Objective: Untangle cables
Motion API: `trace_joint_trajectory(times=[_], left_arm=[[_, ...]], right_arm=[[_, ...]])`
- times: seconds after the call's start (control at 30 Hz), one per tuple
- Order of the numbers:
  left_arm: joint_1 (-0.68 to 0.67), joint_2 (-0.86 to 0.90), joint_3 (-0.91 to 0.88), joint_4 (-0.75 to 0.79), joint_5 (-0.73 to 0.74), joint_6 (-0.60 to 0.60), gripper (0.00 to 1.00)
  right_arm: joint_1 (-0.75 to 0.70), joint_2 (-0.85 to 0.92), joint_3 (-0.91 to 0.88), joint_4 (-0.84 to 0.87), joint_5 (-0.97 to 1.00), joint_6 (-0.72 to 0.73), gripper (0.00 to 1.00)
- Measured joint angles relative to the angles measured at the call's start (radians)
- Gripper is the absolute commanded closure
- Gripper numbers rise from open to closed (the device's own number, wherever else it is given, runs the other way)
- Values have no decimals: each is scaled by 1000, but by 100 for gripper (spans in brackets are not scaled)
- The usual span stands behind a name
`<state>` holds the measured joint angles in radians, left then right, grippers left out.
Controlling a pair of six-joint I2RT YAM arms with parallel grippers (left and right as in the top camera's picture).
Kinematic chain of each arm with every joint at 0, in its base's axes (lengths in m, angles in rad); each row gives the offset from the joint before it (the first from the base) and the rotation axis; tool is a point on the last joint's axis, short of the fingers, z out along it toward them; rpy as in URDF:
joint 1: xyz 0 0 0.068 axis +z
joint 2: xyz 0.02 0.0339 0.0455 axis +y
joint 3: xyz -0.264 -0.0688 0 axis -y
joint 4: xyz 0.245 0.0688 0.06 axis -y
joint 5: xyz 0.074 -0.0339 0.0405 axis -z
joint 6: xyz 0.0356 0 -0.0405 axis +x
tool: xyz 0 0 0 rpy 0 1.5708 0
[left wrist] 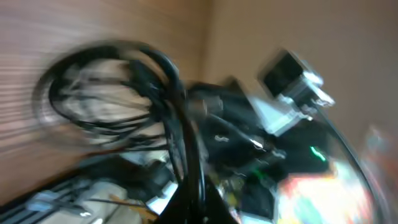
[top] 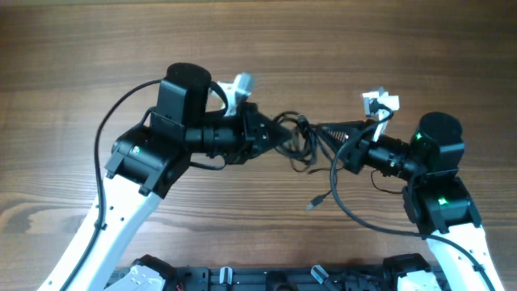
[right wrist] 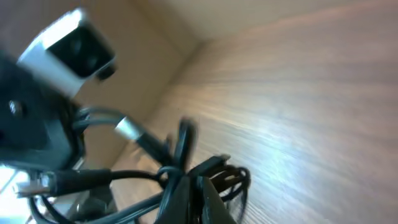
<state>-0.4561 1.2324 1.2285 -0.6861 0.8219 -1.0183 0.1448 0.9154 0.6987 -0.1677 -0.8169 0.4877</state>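
1. Left arm: enters from 7 o'clock in the overhead view; elbow folded; forearm lies level and points toward 3 o'clock; left gripper point(top: 271, 134) sits at the 9 o'clock edge of the tangle; jaws pressed together on a strand of the cables point(top: 300, 136); its own wrist view is heavily blurred.
2. Right arm: enters from 5 o'clock; wrist points toward 9 o'clock; right gripper point(top: 329, 132) sits at the 3 o'clock edge of the tangle; jaws pinched together on the cables; strands run straight from the knot to its tips.
3. Cables: one knotted bundle held up above the wooden table point(top: 81, 48), between the two grippers, just to 3 o'clock of centre; one loose strand trails toward 6 o'clock and ends in a silvery plug point(top: 311, 205) lying on the wood.
4. Markings: a green light point(top: 136, 149) glows on the left arm's housing; any writing is too small or blurred to read.
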Motion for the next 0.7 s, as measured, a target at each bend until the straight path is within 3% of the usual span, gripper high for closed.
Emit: trace_joint_trajectory(times=[0.17, 0.37, 0.47, 0.6, 0.7], left_arm=[[39, 0, -1, -161, -235, 21, 96], [45, 0, -1, -200, -423, 27, 96], [45, 0, -1, -179, -449, 27, 96], [45, 0, -1, -124, -438, 25, 96], [45, 0, -1, -114, -428, -30, 96]], right_arm=[[0, 0, 0, -125, 187, 70, 96], [0, 0, 0, -161, 264, 130, 96], [0, 0, 0, -149, 225, 134, 82], [0, 3, 0, -144, 111, 116, 42], [0, 17, 0, -142, 0, 98, 26]])
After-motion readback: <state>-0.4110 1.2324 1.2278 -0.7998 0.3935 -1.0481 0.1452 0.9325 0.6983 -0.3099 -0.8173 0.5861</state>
